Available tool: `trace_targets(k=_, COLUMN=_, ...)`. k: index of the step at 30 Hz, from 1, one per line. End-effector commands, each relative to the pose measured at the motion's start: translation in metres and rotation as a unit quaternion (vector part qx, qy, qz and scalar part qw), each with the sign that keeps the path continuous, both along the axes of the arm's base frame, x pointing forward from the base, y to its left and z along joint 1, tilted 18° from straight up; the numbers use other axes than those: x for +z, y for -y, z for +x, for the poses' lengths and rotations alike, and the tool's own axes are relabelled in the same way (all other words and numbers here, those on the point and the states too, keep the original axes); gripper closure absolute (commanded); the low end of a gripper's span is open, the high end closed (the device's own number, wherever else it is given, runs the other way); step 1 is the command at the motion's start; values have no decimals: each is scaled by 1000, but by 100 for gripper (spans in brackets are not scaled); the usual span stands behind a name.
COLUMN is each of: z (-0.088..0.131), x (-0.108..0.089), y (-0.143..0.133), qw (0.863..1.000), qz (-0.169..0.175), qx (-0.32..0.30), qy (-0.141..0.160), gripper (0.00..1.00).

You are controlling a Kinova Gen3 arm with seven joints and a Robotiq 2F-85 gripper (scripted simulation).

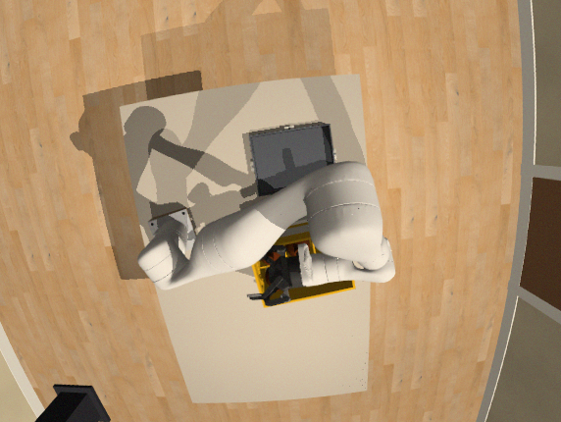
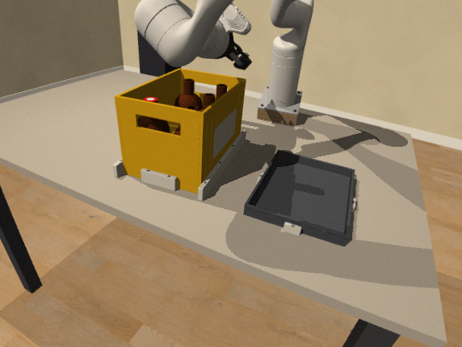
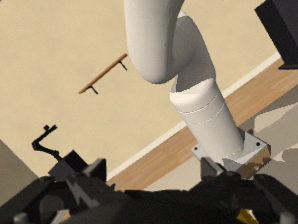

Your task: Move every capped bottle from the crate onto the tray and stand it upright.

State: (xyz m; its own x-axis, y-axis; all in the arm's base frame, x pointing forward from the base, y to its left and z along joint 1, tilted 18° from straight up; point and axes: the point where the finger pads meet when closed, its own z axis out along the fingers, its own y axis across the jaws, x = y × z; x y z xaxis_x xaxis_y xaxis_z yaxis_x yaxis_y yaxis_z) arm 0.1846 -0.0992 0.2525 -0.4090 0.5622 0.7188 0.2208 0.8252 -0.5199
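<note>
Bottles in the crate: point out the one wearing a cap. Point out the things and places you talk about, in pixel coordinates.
It's the bottle with the red-and-white cap [image 2: 150, 99], just behind the crate wall [image 2: 161, 153] with the uncovered hand slot; the other bottle necks visible, such as the tall one [image 2: 188, 86], are brown and capless.
</note>
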Motion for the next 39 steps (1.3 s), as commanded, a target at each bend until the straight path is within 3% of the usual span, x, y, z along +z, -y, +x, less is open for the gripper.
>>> trace_targets(k=1, z=2, x=0, y=2, qw=1000, qz=2, qx=5, qy=2, gripper=0)
trace_targets(k=15, z=35, x=-5, y=35, qw=995, qz=37, qx=84, qy=29, gripper=0)
trace_targets(k=39, z=93, x=5, y=58, qw=975, qz=85, qx=194, qy=62, gripper=0)
